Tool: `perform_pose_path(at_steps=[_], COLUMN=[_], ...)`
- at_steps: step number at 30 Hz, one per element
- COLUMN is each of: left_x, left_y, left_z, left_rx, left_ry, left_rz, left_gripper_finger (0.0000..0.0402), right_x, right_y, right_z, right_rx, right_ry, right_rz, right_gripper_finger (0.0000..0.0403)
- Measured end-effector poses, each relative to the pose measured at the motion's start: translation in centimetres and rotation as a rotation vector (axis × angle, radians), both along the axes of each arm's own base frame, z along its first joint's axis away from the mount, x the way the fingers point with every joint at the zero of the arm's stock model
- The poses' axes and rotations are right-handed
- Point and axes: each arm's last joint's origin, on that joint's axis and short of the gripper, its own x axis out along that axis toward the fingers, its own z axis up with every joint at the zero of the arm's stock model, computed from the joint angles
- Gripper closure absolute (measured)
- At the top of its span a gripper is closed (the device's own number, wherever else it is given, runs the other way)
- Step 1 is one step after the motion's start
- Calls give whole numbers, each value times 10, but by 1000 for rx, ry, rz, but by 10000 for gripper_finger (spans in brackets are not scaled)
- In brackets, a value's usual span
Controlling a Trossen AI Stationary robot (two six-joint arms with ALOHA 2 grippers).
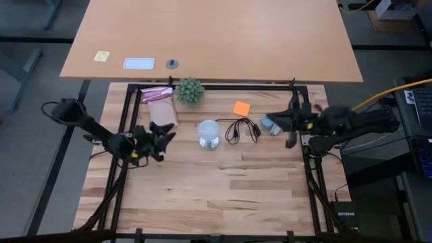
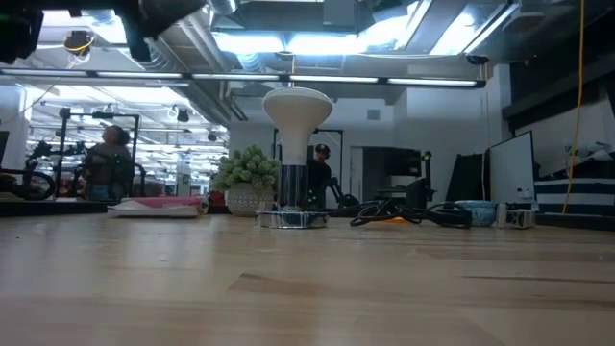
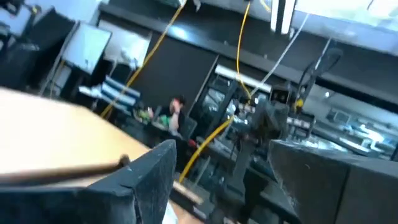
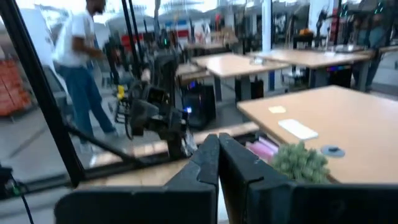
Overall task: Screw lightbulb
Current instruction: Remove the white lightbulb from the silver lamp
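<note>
From above, the lightbulb (image 1: pixel 208 133) stood upright on its socket disc (image 1: pixel 209 142) mid-table, apparently seated already, since the left gripper (image 1: pixel 160 138) hung beside it with fingers wide and the right gripper (image 1: pixel 270 123), pinched shut on nothing, was moving, well apart. At table height, the pale wood table (image 2: pixel 307 288) stretched toward a lit workshop. The wrist views showed desks and a person beyond.

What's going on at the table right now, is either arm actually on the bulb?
Neither arm is touching it. The lightbulb stands upright on its socket disc mid-table, with the black cord trailing toward the right side. The left gripper is moving well above the table, left of the bulb, with its fingers open and empty. The right gripper is moving high above the table, right of the cord, shut on nothing. A spiky green plant sits behind.
</note>
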Motion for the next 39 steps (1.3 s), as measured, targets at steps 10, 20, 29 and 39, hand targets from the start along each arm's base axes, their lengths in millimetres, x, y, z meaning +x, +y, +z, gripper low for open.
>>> perform_pose_path(at_steps=[10,20,29,39], left_x=[-8,3,6,7], left_y=[4,-2,-3,-3], left_z=[10,-16,-29,-44], left_rx=[-10,-32,6,-26], left_ry=[-23,178,303,407], left_rz=[5,-51,-50,-58], left_gripper_finger=[155,155,155,155], right_x=[-24,-11,15,55], right_y=[-6,-4,2,12], right_z=[10,4,-9,-40], right_rx=[18,9,-16,-146], right_ry=[-76,-30,69,276], right_rz=[0,-39,-45,-51], right_gripper_finger=[395,395,315,185])
